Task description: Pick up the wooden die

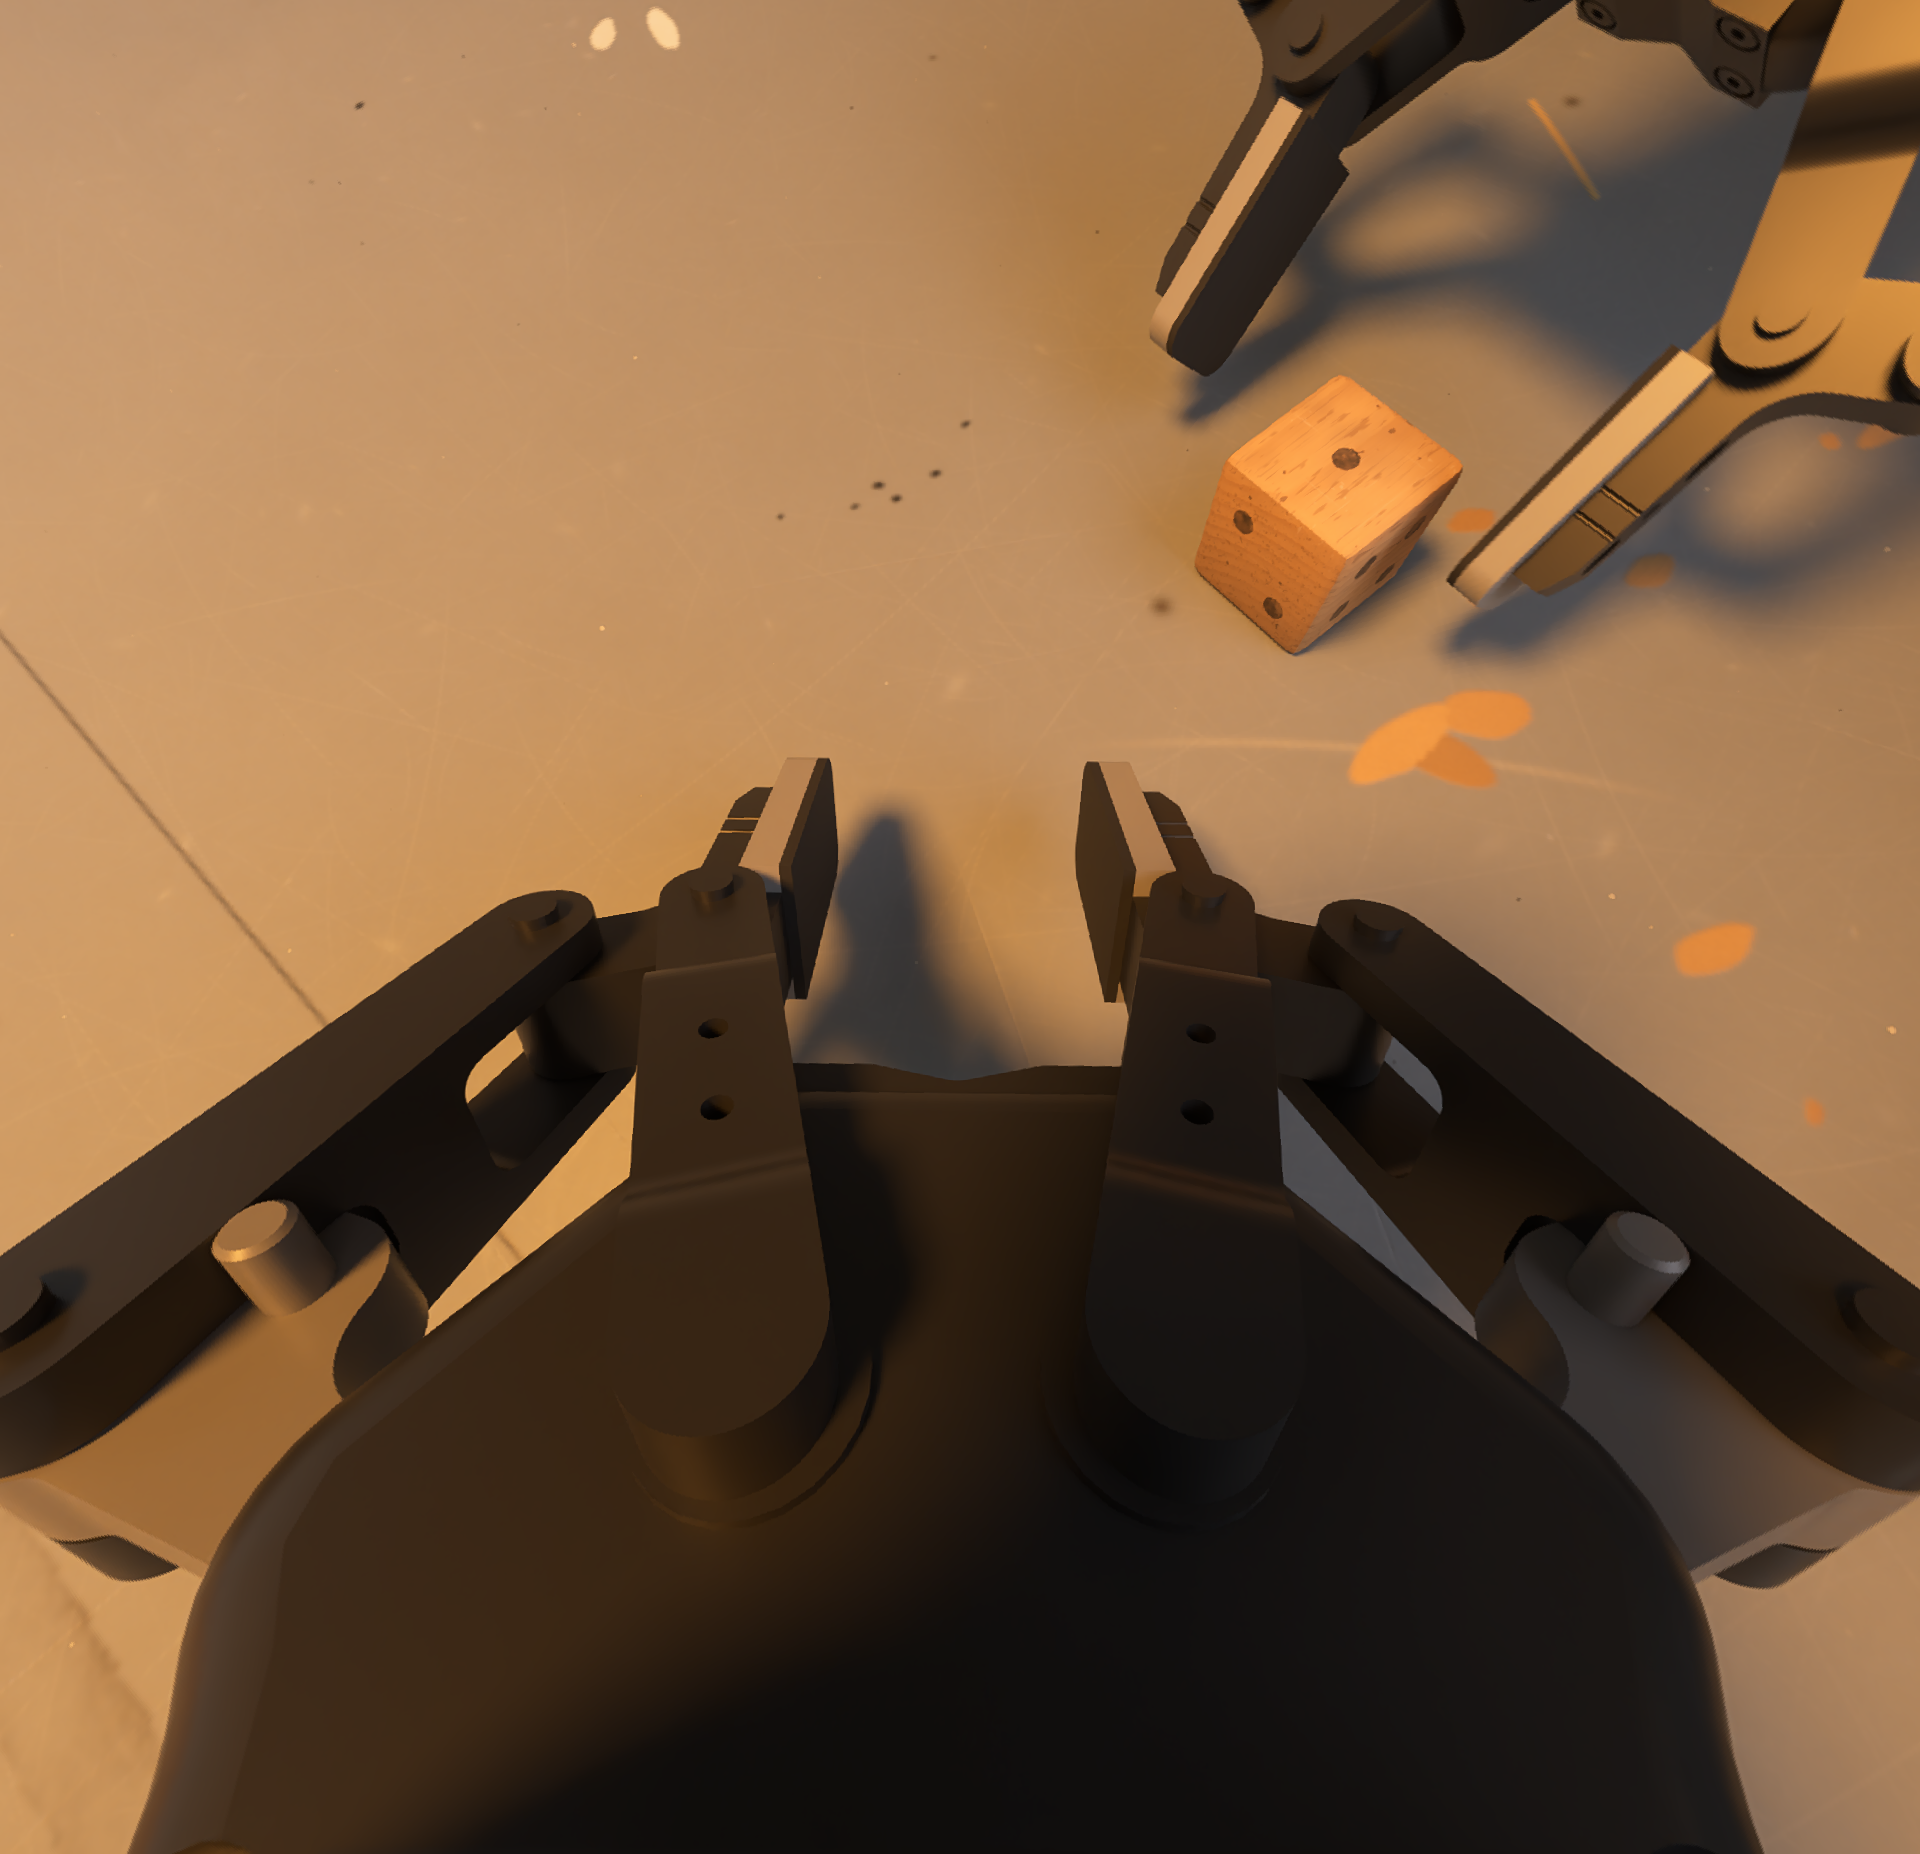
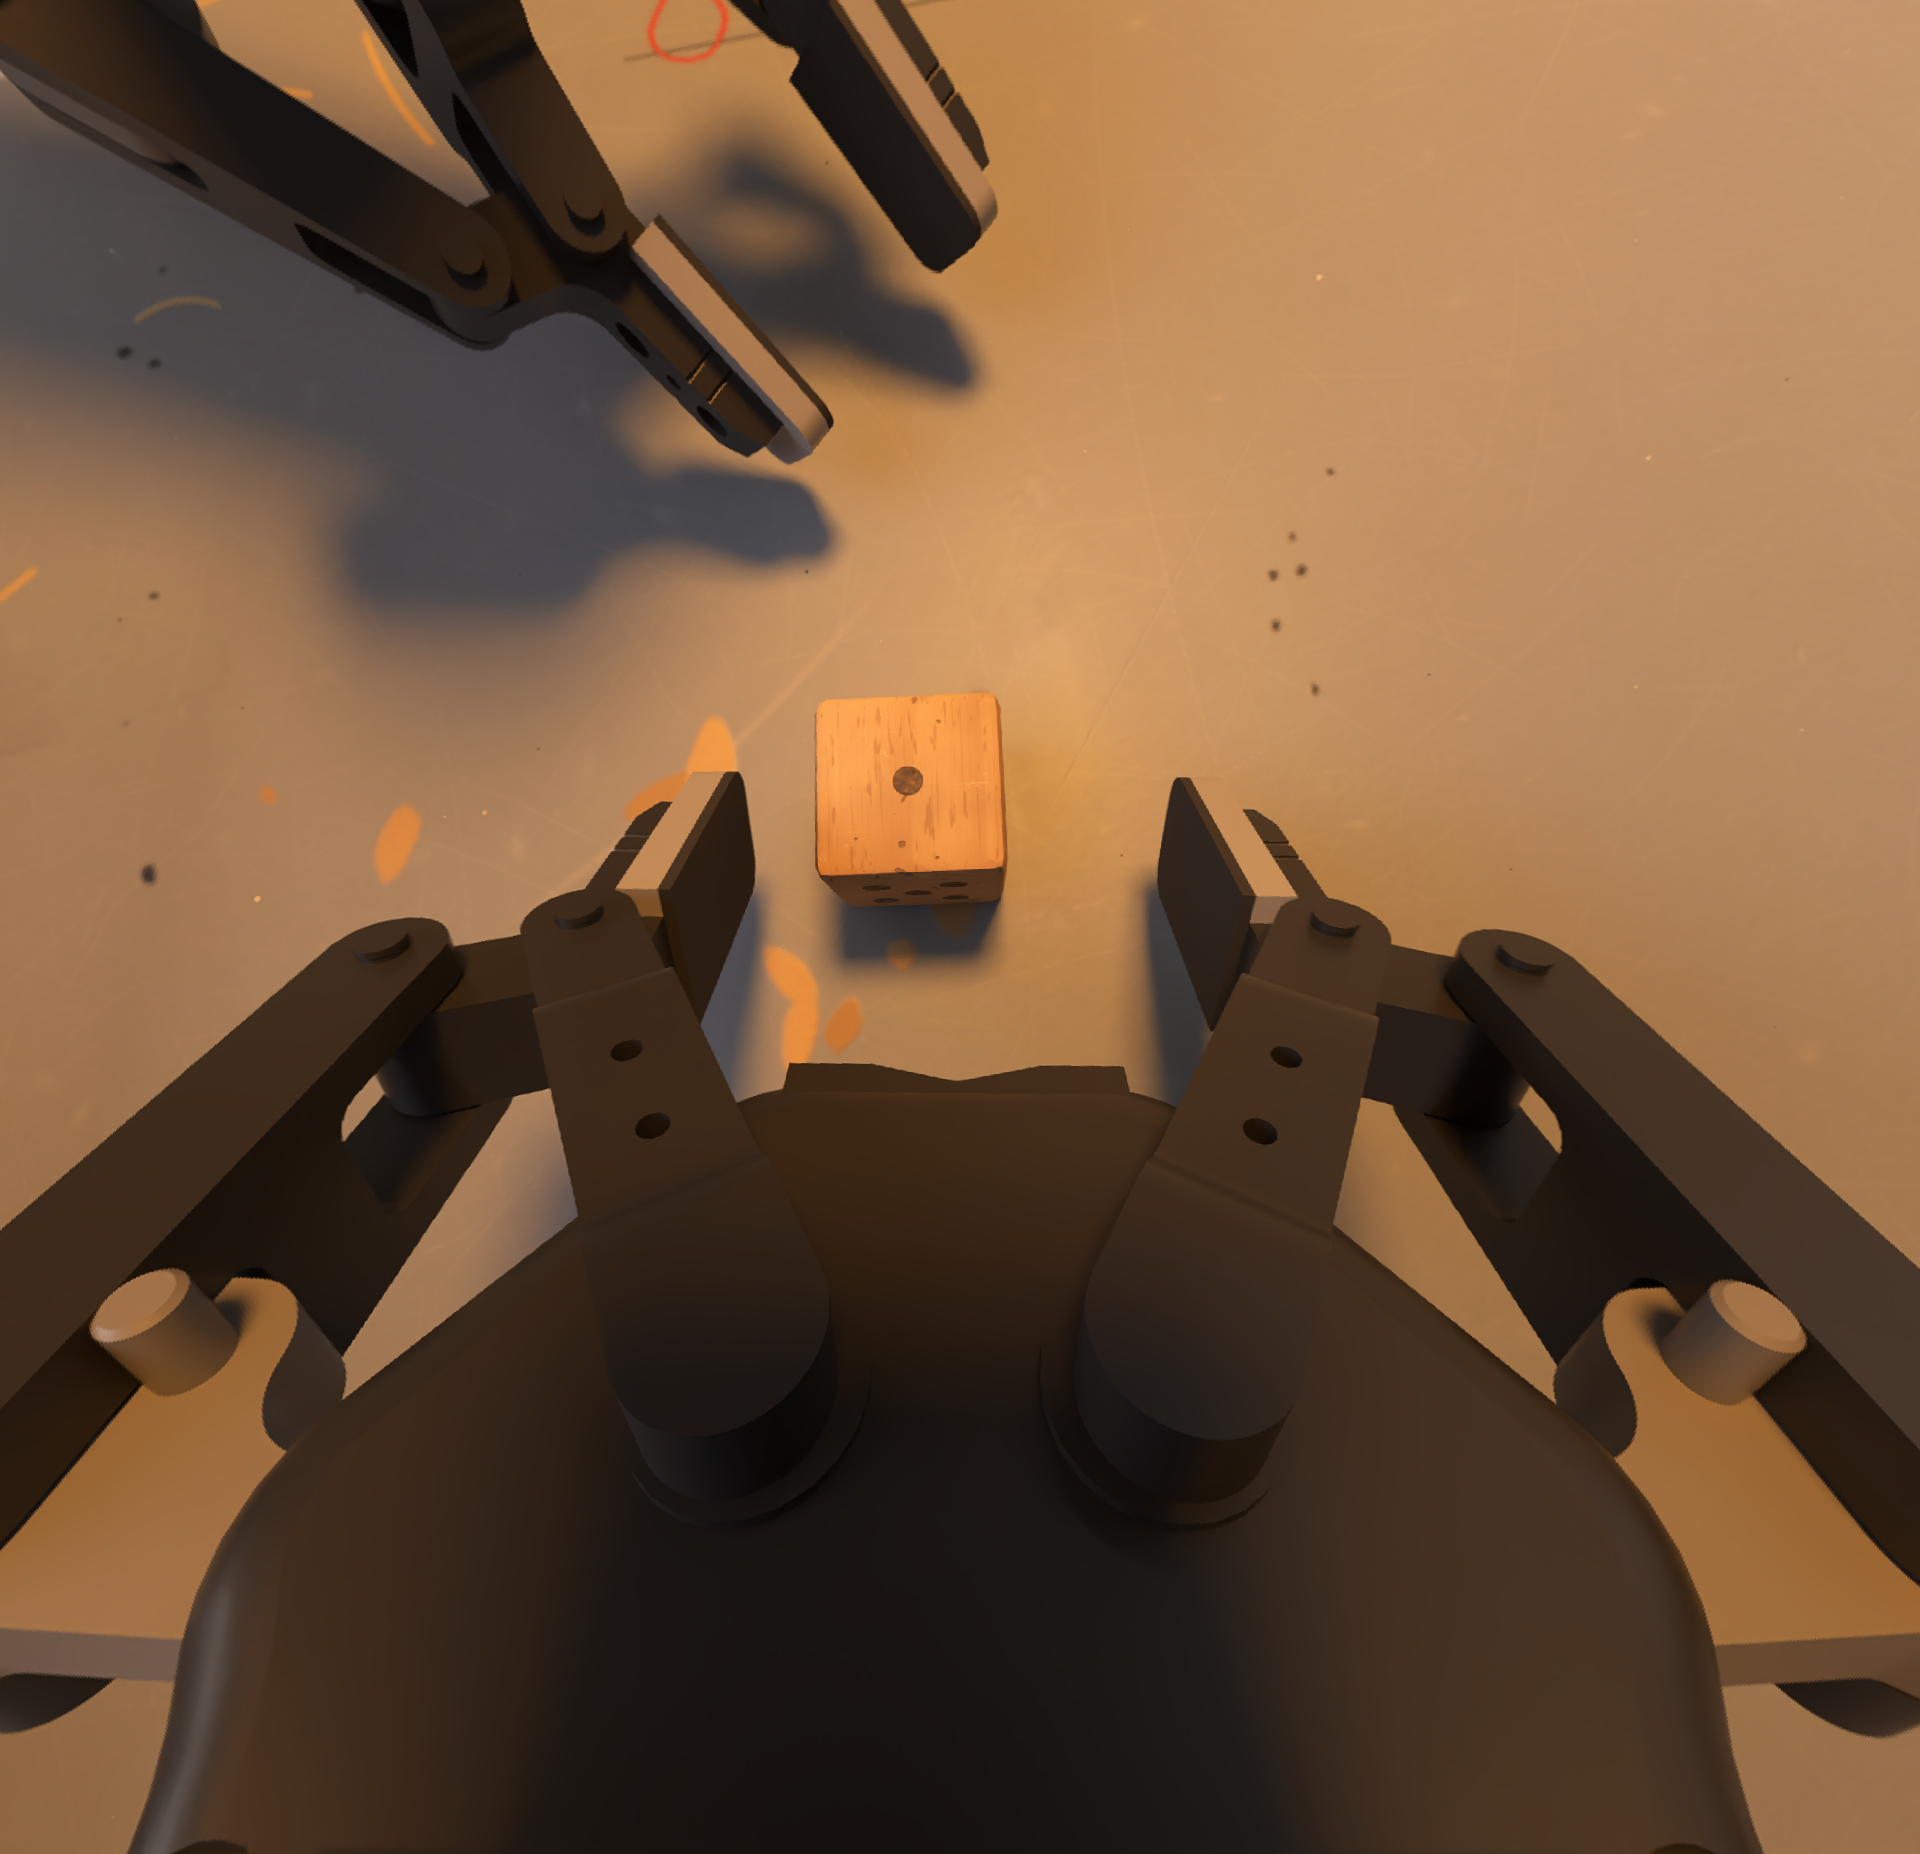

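The wooden die [image 2: 909, 791] sits on the tan table with its one-pip face up. In the right wrist view my right gripper [image 2: 954, 869] is open, and the die lies between its fingertips, nearer the left pad, touching neither. In the left wrist view the die [image 1: 1325, 511] is at the upper right, between the right gripper's fingers [image 1: 1226, 235]. My left gripper [image 1: 956, 859] is open and empty, well below and left of the die. The left gripper also shows in the right wrist view [image 2: 883, 350], beyond the die.
The table [image 1: 520, 402] bears orange paint flecks [image 1: 1439, 734], dark specks and scratches. A thin seam line [image 1: 156, 817] crosses its left side. A red loop mark [image 2: 686, 22] lies at the far edge in the right wrist view.
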Robot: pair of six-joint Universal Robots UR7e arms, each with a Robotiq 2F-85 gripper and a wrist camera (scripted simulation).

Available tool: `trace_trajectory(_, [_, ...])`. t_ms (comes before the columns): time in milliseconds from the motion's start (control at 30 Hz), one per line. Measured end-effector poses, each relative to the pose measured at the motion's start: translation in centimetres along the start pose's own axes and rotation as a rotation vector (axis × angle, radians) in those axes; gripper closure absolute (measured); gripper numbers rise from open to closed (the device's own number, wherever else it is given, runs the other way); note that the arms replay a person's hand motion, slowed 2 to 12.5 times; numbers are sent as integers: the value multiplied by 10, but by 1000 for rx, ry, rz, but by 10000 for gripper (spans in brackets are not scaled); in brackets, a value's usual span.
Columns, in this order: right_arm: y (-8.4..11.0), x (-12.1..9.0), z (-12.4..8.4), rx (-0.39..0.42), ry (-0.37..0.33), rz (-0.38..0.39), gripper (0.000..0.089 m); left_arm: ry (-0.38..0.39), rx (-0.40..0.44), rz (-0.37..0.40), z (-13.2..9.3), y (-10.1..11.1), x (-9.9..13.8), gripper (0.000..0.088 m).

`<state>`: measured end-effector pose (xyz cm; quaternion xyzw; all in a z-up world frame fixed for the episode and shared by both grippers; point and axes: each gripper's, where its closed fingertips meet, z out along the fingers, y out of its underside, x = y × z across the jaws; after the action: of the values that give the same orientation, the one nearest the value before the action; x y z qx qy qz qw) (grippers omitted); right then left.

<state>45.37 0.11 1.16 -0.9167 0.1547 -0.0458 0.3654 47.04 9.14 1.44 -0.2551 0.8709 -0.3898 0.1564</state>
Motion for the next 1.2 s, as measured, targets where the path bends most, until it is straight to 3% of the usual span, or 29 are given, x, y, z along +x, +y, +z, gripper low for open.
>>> trace_trajectory(233, [3, -4, 4, -32, 26, -44, 159, -1, -16, -9, 1, 2, -1, 435])
trace_trajectory(333, [1, -7, 5, -25, 16, -49, 204, -1, -23, -6, 1, 3, -1, 428])
trace_trajectory(500, [-3, -9, 6, -4, 6, -60, 373, -2, -30, -2, 2, 4, -1, 420])
trace_trajectory(567, [-3, -9, 7, -1, 6, -61, 398, -2, -29, -3, 2, 4, -1, 417])
trace_trajectory(833, [-4, -9, 7, 9, 5, -69, 486, 1, -11, -24, 0, 2, -3, 413])
trace_trajectory(1200, [-5, -8, 7, 22, 29, -95, 498, 12, 9, -57, -2, 0, -4, 403])
